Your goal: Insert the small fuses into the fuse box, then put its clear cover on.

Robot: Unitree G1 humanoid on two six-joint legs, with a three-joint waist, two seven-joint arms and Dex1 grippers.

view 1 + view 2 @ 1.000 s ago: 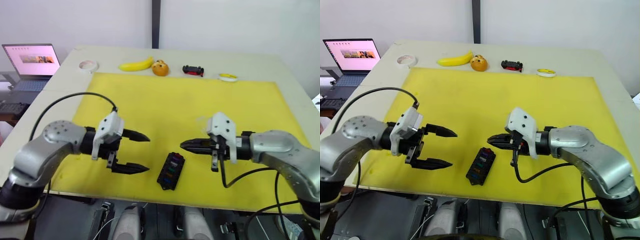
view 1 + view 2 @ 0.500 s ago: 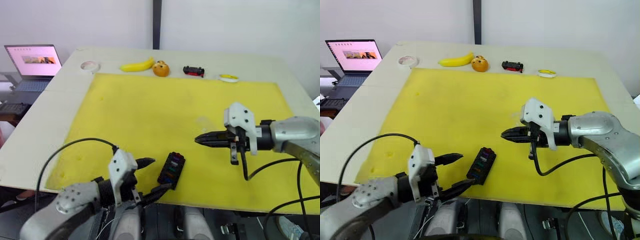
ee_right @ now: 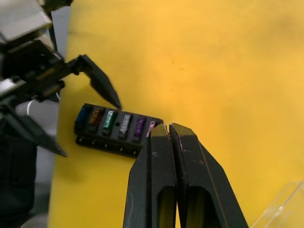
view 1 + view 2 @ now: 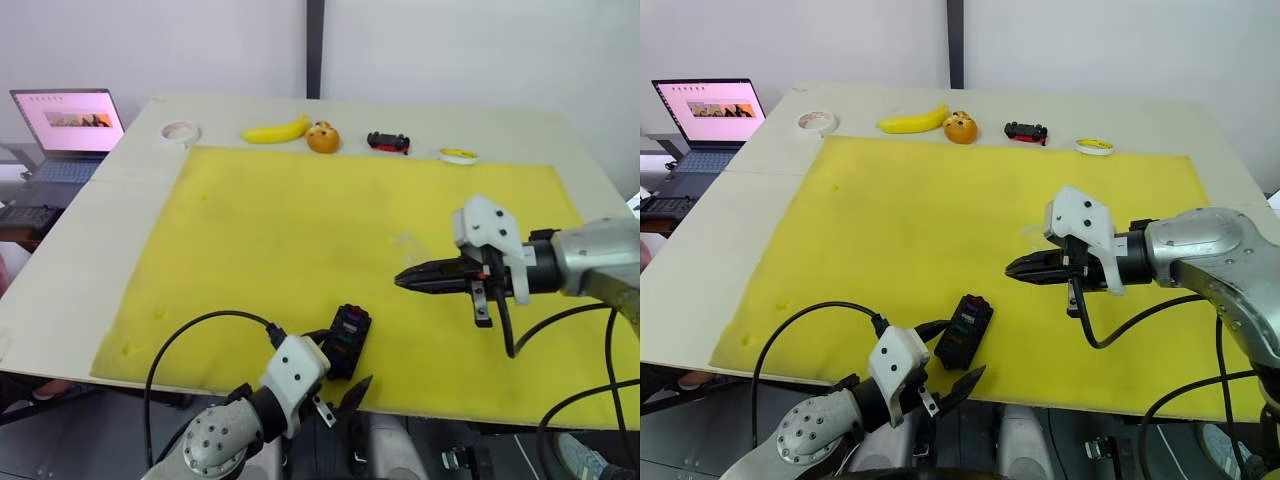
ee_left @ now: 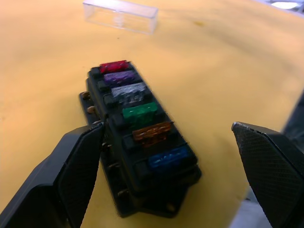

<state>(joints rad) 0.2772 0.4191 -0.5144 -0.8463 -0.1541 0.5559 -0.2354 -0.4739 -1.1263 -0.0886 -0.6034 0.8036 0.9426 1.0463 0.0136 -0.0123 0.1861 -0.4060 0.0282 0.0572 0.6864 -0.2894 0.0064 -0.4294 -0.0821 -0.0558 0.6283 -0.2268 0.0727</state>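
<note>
The black fuse box [image 4: 345, 330] lies on the yellow mat [image 4: 300, 220] near the front edge. Several small fuses [image 5: 138, 112] sit in its slots in a row: red, purple, grey, green, amber and blue. My left gripper [image 4: 340, 362] is open at the box's near end, one finger on each side, not touching it. My right gripper [image 4: 402, 281] is shut with nothing in it, hovering right of the box and a little farther back. The clear cover [image 4: 408, 243] lies on the mat beyond the right gripper's tips, apart from the box.
Along the table's far edge stand a white tape roll [image 4: 180, 131], a banana [image 4: 272, 130], an orange toy [image 4: 321, 137], a black-and-red toy car [image 4: 387, 142] and a yellow ring [image 4: 457, 155]. A laptop [image 4: 65, 122] sits off the table's left.
My left arm has dropped from the mat's left side to the front edge, bringing its open gripper to the fuse box's near end. The right gripper has drawn back to the right.
</note>
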